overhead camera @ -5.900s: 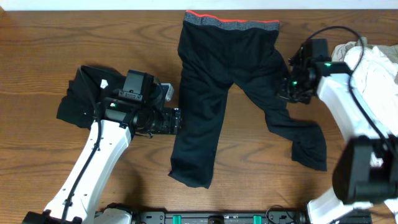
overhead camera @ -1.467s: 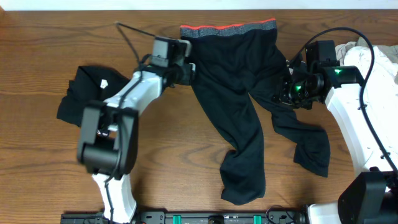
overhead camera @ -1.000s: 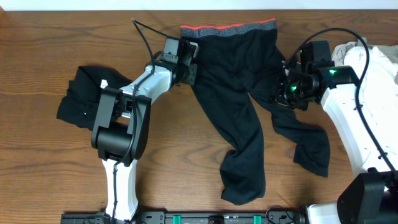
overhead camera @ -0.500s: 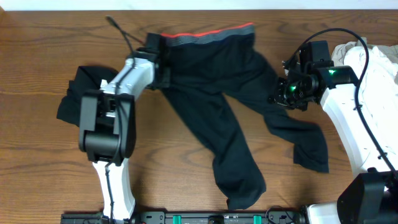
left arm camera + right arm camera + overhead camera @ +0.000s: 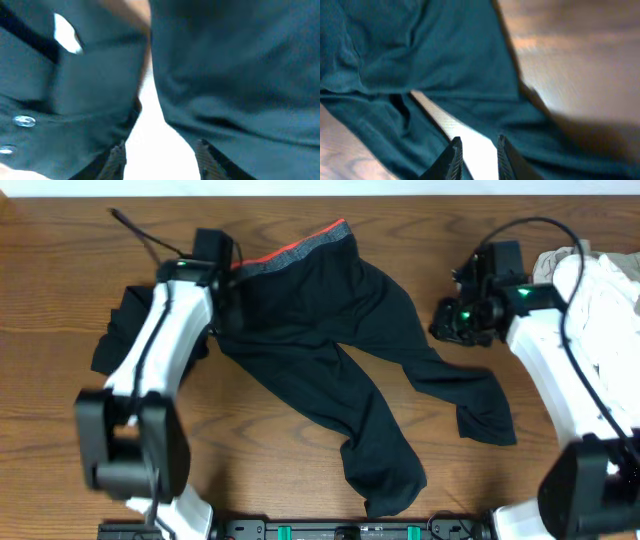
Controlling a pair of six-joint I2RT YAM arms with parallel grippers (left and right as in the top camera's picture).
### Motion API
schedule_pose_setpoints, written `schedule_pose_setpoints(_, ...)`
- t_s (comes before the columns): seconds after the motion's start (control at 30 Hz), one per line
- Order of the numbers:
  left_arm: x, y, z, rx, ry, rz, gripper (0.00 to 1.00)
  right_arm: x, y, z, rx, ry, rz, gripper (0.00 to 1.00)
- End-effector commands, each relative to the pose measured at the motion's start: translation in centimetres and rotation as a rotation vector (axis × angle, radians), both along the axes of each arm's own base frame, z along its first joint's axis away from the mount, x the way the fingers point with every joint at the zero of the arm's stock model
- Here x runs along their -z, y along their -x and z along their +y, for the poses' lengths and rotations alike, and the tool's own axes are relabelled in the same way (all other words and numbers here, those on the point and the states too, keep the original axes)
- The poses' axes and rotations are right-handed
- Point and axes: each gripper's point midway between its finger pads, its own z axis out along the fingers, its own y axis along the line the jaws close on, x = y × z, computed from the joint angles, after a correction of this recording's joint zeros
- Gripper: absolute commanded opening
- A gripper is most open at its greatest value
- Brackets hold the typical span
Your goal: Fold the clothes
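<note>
The black pants (image 5: 320, 320) lie spread and skewed on the table. Their grey waistband (image 5: 300, 250) with the red-orange edge is tilted at the top left, and the two legs trail to the lower right. My left gripper (image 5: 222, 285) is at the waistband's left end. In the left wrist view it (image 5: 160, 155) is open over a strip of bare table, with the pants (image 5: 240, 75) to its right. My right gripper (image 5: 447, 323) is just right of the pants, apart from them. In the right wrist view it (image 5: 477, 152) is slightly open and empty, with the pants (image 5: 420, 50) ahead.
A small black garment (image 5: 115, 345) with a white tag (image 5: 67, 32) lies at the left, partly under my left arm. A cream-white fabric heap (image 5: 600, 290) sits at the right edge. A pants leg end (image 5: 385, 485) reaches near the front edge.
My left gripper swept left and the waistband went with it, so the pants shifted left and tilted. My right gripper stayed in place and the fabric has drawn away from it.
</note>
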Motion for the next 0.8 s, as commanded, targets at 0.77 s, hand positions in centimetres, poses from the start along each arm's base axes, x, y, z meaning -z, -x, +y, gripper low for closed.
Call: schedule_pose_setpoints(0.77, 9.6, -10.5, -9.7, 0.461, 0.275, -0.217, 0.31, 0.8, -2.0, 1.7, -0.155, -0.008, -0.092, 0.19)
